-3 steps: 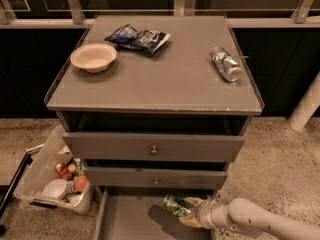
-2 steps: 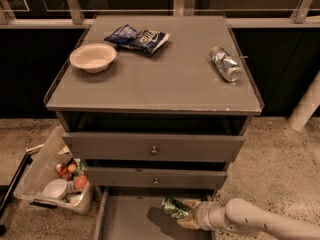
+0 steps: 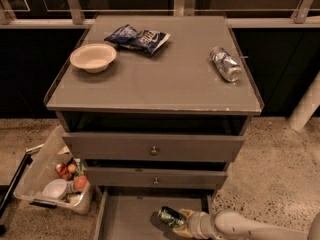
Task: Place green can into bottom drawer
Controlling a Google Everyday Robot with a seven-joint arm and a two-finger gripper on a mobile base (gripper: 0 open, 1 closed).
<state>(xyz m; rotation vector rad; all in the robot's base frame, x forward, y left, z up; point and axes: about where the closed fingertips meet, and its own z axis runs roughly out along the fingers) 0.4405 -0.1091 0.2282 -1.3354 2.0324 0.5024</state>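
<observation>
The green can (image 3: 171,217) lies tilted just above the flat grey tray of the bottom drawer (image 3: 127,215), which is pulled open under the grey cabinet. My gripper (image 3: 180,219) reaches in from the lower right on a white arm and is shut on the can's right end. The can casts a shadow on the drawer floor below it. The two knobbed drawers above are shut.
On the cabinet top (image 3: 155,79) lie a cream bowl (image 3: 93,57), a blue chip bag (image 3: 137,38) and a crinkled silver can (image 3: 225,64). A clear bin (image 3: 52,176) of objects stands on the floor at the cabinet's left. A white post (image 3: 306,106) stands at right.
My gripper and the green can have moved clearly lower, down toward the open bottom drawer. Nothing else has moved.
</observation>
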